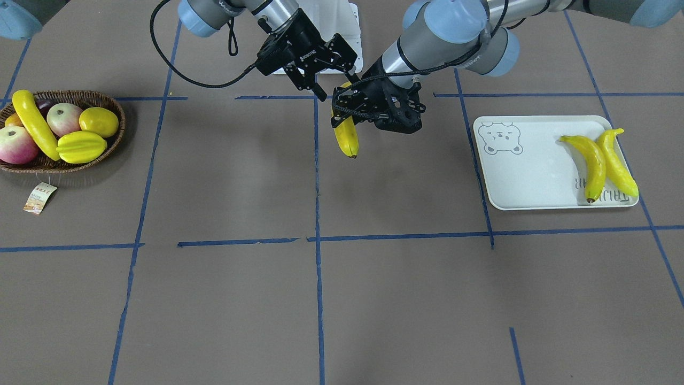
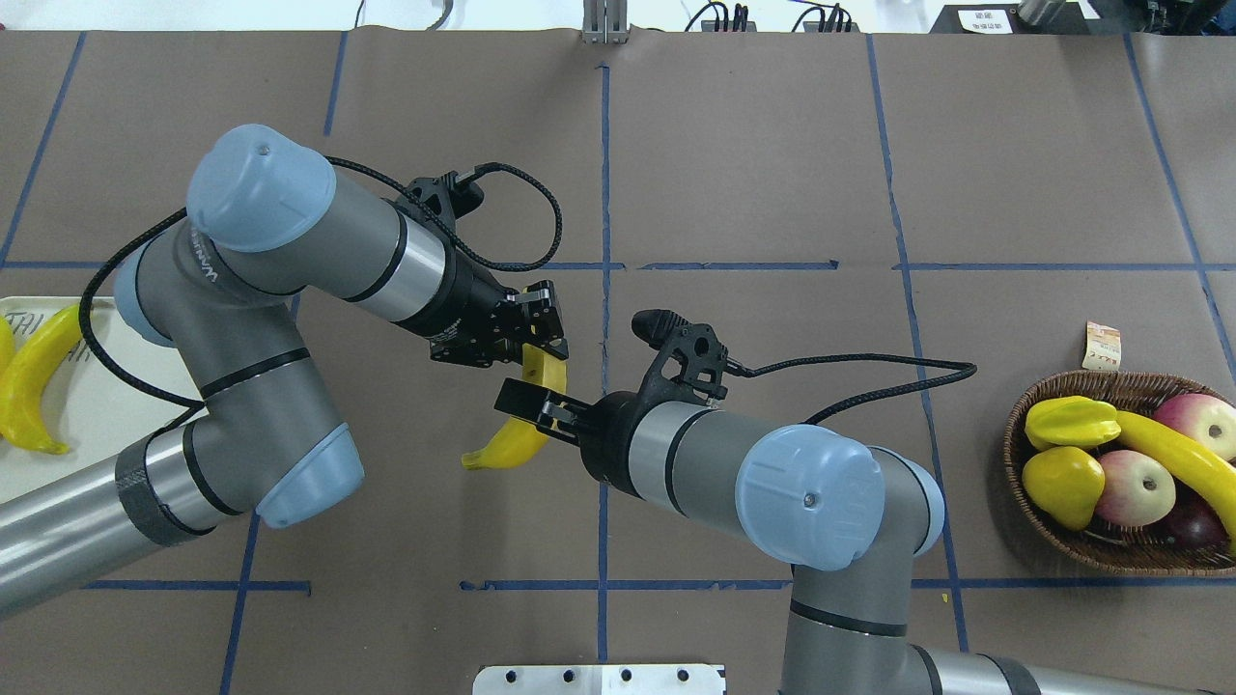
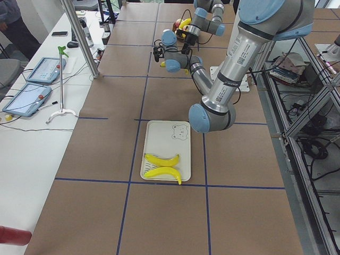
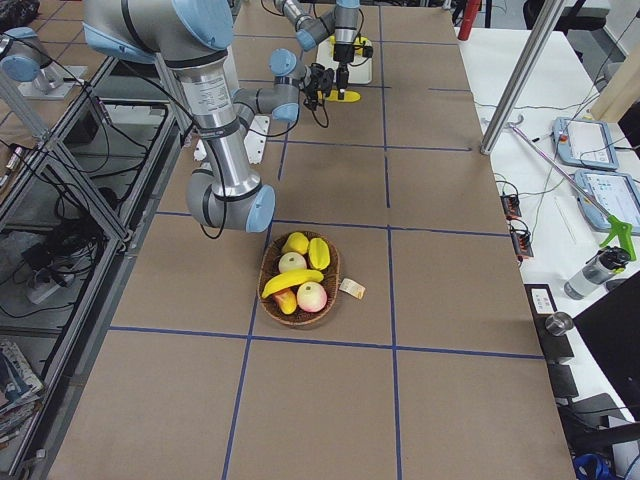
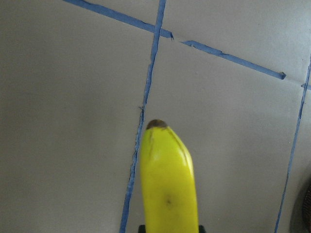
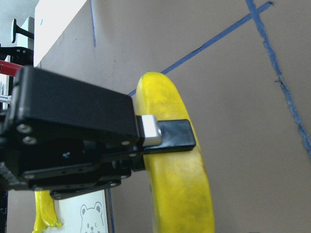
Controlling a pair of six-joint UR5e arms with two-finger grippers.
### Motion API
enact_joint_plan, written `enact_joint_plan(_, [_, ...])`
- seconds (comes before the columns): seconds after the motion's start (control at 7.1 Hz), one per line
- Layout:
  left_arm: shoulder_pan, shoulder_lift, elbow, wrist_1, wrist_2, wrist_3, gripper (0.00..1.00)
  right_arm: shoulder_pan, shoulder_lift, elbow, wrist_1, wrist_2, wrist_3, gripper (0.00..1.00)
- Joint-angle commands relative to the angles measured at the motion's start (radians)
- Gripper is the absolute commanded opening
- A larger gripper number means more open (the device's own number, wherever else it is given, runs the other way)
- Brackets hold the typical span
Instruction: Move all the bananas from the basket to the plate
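A yellow banana (image 1: 347,136) hangs in the air over the table's middle, and my left gripper (image 1: 342,112) is shut on it. The left wrist view shows it (image 5: 167,189) sticking out from between the jaws. My right gripper (image 1: 335,77) is open close beside the banana's upper end. The right wrist view shows a left finger across the banana (image 6: 180,194). Two bananas (image 1: 593,166) (image 1: 617,163) lie on the bear-print plate (image 1: 534,176). One banana (image 1: 35,128) lies in the wicker basket (image 1: 101,96).
The basket also holds two apples (image 1: 64,118), a star fruit (image 1: 80,147) and a lemon (image 1: 99,121). A paper tag (image 1: 40,198) lies beside it. Blue tape lines cross the brown table. The two arms nearly meet above the middle.
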Motion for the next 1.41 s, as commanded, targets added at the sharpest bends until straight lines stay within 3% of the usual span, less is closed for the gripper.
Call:
enact_joint_plan(0.0, [-0.026, 0.03, -0.009, 0.012, -0.003, 0.0, 0.02, 0.087, -0.048, 0.033, -0.142, 0.156, -0.008, 1.0])
enact_joint_plan(0.14, [-0.044, 0.064, -0.009, 0.015, -0.002, 0.0, 0.02, 0.168, -0.081, 0.073, -0.249, 0.28, -0.017, 1.0])
enact_joint_plan(0.28, [-0.069, 0.091, -0.01, 0.023, -0.002, 0.002, 0.02, 0.202, -0.109, 0.125, -0.34, 0.338, -0.054, 1.0])
enact_joint_plan(0.56, [-0.09, 0.101, -0.057, 0.157, 0.001, 0.023, 0.03, 0.222, -0.12, 0.191, -0.536, 0.352, -0.149, 1.0])
enact_joint_plan(0.84, [-0.104, 0.101, -0.212, 0.458, 0.006, 0.188, 0.03, 0.264, -0.122, 0.228, -0.653, 0.396, -0.216, 1.0])
enact_joint_plan(1.13, [-0.095, 0.086, -0.317, 0.782, 0.139, 0.357, 0.03, 0.275, -0.125, 0.229, -0.675, 0.4, -0.224, 1.0])
enact_joint_plan(1.27, [-0.096, 0.088, -0.331, 0.872, 0.174, 0.438, 0.02, 0.293, -0.137, 0.232, -0.69, 0.423, -0.241, 1.0])
